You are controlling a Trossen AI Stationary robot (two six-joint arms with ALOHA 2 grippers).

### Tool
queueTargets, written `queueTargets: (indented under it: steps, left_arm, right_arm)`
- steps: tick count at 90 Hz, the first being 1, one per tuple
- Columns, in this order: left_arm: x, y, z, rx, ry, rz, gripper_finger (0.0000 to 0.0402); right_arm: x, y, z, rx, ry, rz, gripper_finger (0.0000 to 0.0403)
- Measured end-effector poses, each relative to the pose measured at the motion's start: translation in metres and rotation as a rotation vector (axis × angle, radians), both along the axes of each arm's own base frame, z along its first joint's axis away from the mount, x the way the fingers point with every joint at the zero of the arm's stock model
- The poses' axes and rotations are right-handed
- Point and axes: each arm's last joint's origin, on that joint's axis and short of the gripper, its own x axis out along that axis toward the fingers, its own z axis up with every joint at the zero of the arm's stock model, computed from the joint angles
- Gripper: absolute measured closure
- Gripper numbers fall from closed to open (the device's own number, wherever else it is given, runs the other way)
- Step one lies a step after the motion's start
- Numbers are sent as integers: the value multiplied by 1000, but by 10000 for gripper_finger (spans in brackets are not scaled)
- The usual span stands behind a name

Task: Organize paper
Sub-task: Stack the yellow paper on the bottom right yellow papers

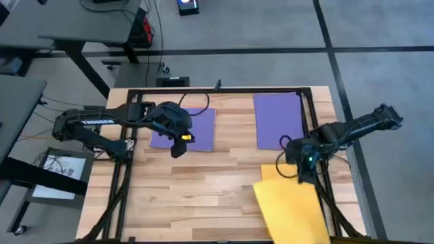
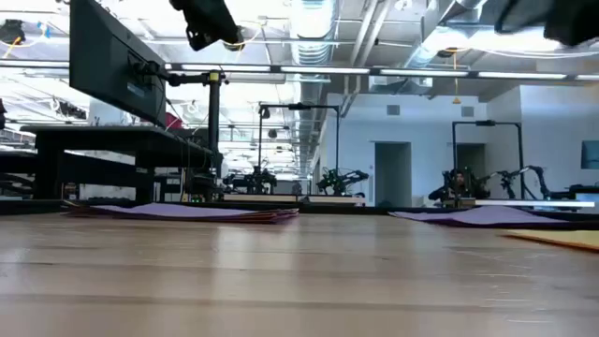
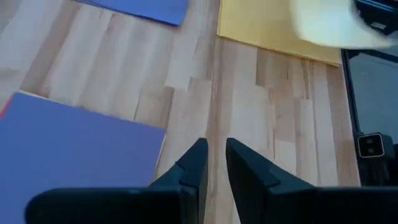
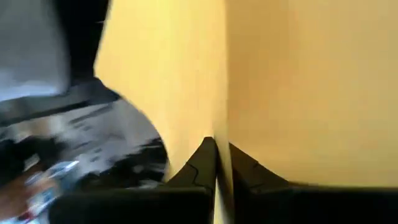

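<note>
**Operator:** Report the position and state of each gripper.

**Technician:** You will find the left gripper (image 1: 179,144) raised above the table (image 1: 203,183), over the near edge of the left purple stack (image 1: 196,130). In the left wrist view its fingers (image 3: 196,165) stand nearly together with only a thin gap between them, and nothing is held. You can see the right gripper (image 1: 303,169) at the right side of the table, at the far edge of the yellow sheet (image 1: 291,203). In the right wrist view its fingers (image 4: 202,163) are clamped on the edge of that yellow sheet (image 4: 298,87), which runs up between them and fills most of the view.

**Operator:** Where does the paper lie?

**Technician:** You have three groups. The left purple stack lies flat at the far left of the table; in the low view (image 2: 187,212) a reddish edge shows under its purple top, and the left wrist view shows a red corner and a yellow edge peeking from beneath it. A second purple sheet (image 1: 278,119) lies flat at the far right, well apart from the first. The yellow sheet lies at the near right, tilted, its near end reaching the table's front edge.
</note>
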Motion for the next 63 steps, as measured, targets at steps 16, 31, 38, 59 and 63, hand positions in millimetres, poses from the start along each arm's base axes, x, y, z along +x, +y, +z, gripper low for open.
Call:
queueTargets:
  steps: [16,31,38,59,63]
  left_arm:
    - [0,2,0,15,-1,1,359]
    - [0,2,0,12,-1,3,359]
    - [0,2,0,12,0,3,359]
    - [0,2,0,23,-2,-7,359]
    - [0,2,0,29,-2,-11,359]
  right_arm:
    - [0,-14,-20,-56,95,-135,403]
    - [-3,-17,-48,-72,253,-270,403]
    - [-2,-17,-53,-77,265,-337,403]
    - [1,-19,-57,-100,295,-447,403]
    - [1,-19,-57,-99,296,-452,403]
